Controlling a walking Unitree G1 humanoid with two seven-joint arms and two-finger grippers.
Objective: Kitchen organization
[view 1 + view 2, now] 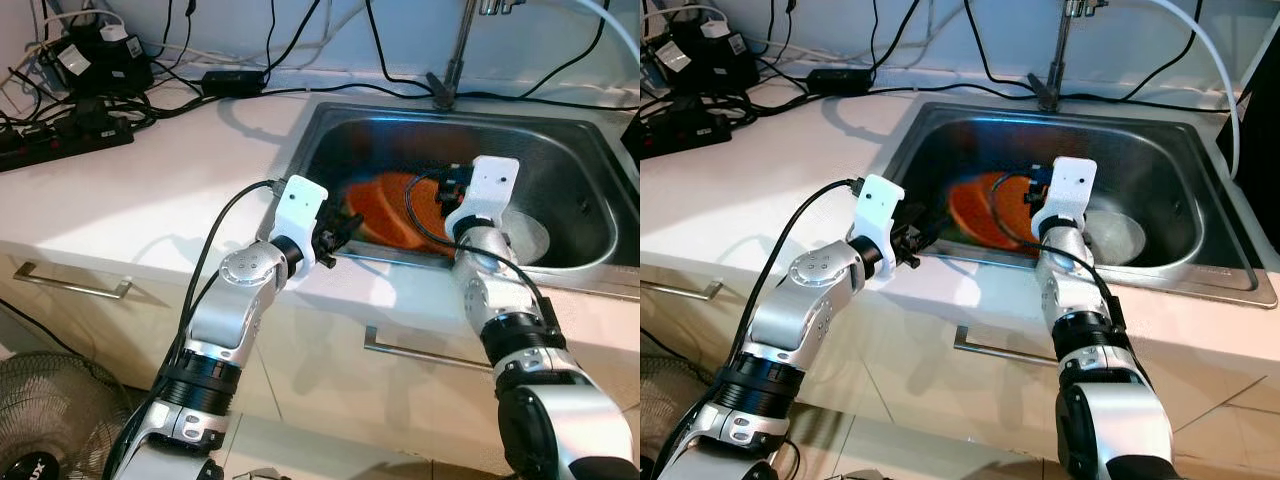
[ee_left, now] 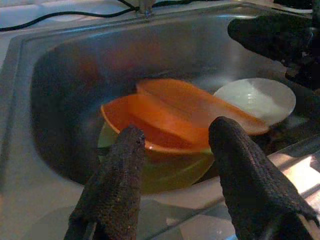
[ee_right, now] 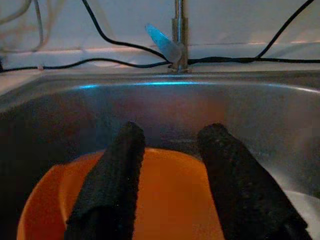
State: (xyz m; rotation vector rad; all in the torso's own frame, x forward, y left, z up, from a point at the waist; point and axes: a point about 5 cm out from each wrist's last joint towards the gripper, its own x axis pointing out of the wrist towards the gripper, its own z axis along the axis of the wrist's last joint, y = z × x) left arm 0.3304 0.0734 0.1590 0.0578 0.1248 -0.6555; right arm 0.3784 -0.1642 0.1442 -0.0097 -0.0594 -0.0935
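Looks like the dish-sorting bit: orange plates [image 2: 190, 107] are stacked on a green bowl [image 2: 165, 170] in the sink [image 1: 570, 150], white plate [image 2: 257, 97] right, both the left gripper [image 2: 175, 150] and right gripper [image 3: 167, 170] spread open holding nothing, so whichever goes in needs a rim between its fingers.

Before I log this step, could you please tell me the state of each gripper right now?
Left gripper: jaws open, holding nothing, at the sink's near edge.
Right gripper: jaws open, holding nothing, above the orange bowl.
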